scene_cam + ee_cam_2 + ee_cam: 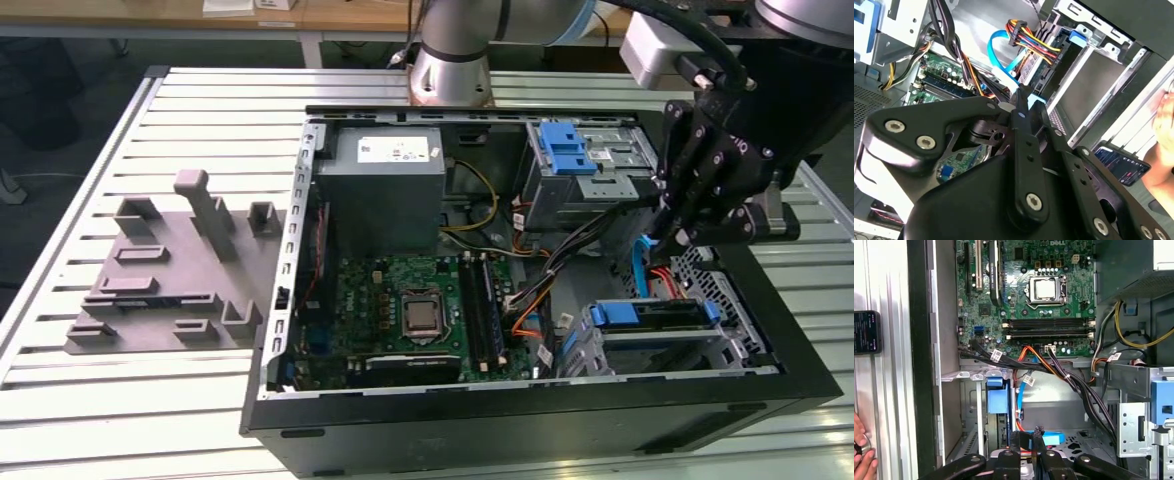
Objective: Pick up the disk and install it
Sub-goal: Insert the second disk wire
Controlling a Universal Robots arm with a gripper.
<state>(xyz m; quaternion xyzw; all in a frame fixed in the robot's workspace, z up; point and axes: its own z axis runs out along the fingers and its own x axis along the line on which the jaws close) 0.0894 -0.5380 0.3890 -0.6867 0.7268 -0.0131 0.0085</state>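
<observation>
The flat rectangular disk with a blue plastic carrier frame sits low in a bare sheet-metal drive cage in the corner of the open case, below and just beside the pincer. Its dark face is edged by the glossy blue frame, whose blocky end also appears in the first wrist view. The black, jointed metal pincer hangs above that cage, pointing steeply down into the case. It also appears in both wrist views, with a pale blue plastic piece just beside its tip. Whether the pincer is clenched or released cannot be told. A thin, flat, light-blue ribbon cable loops just beyond it, near a bundle of red, yellow and orange wires. Farther from the pincer lies the green motherboard with a square silver processor. The large grey metal power-supply box lies beyond that. All of these are inside the black tower case, which lies on its side on the ribbed, slatted aluminium desk. Well apart from the pincer, a matt grey moulded fixture with upright posts rests on the desk. The grey arm rises behind the case and bends over it. A person's hand rests on the desk outside the case wall, near a dark phone.
</observation>
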